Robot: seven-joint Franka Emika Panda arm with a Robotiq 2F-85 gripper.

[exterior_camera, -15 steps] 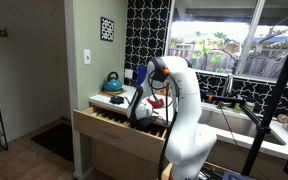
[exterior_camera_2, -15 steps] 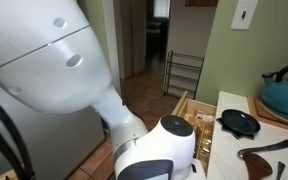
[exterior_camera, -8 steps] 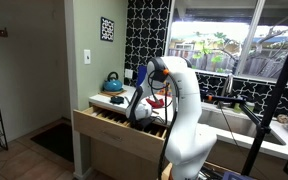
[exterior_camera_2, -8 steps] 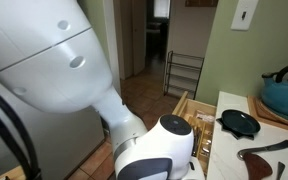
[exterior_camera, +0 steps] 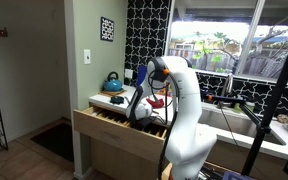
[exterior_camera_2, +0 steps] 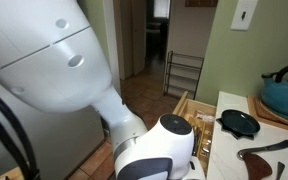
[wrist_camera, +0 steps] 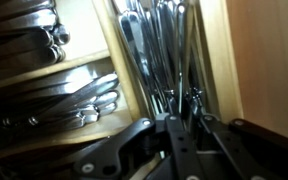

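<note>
Cutlery [wrist_camera: 159,50] gleams silver, slim handles bundled in wooden compartment [wrist_camera: 216,60].

Polished metal cutlery [wrist_camera: 154,50] gleams in a tray [wrist_camera: 218,60] of pale, smooth, matt wood, the gripper [wrist_camera: 182,115] at 6 o'clock matt black. The arm [exterior_camera_2: 44,60] is glossy white plastic; the kettle [exterior_camera_2: 284,92] glossy teal.

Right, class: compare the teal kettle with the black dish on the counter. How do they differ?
The kettle is teal, the dish black. The kettle is tall and rounded; the dish is flat and shallow. The dish lies nearer the open drawer than the kettle. Both sit on the counter.
</note>
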